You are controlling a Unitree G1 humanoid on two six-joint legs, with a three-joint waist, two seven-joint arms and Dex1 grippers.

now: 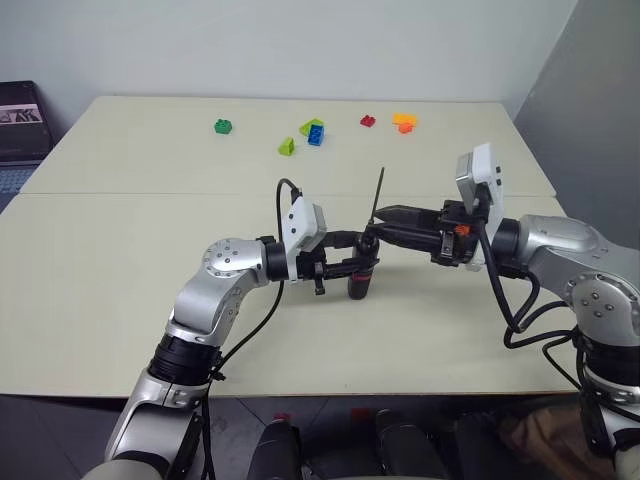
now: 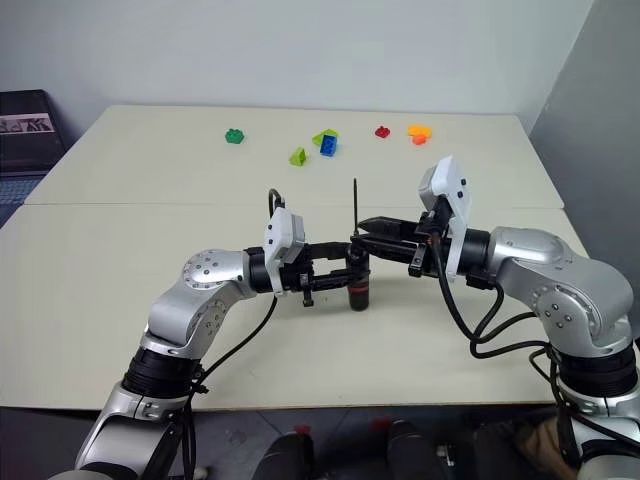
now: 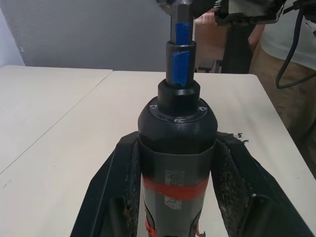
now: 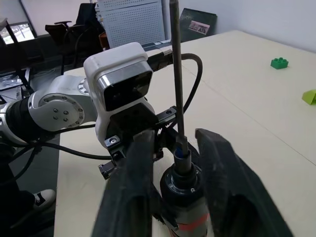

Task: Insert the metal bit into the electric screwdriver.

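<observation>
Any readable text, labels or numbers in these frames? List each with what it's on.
None legible.
Dark box at the table's far left edge: white lettering, too blurred to read.
Electric screwdriver: small pale sticker under the red band, marks too small to read.
Toy bricks: no print.

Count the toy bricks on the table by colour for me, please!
Green bricks: 3
Blue brick: 1
Red brick: 1
Orange brick: 1
Total: 6
</observation>
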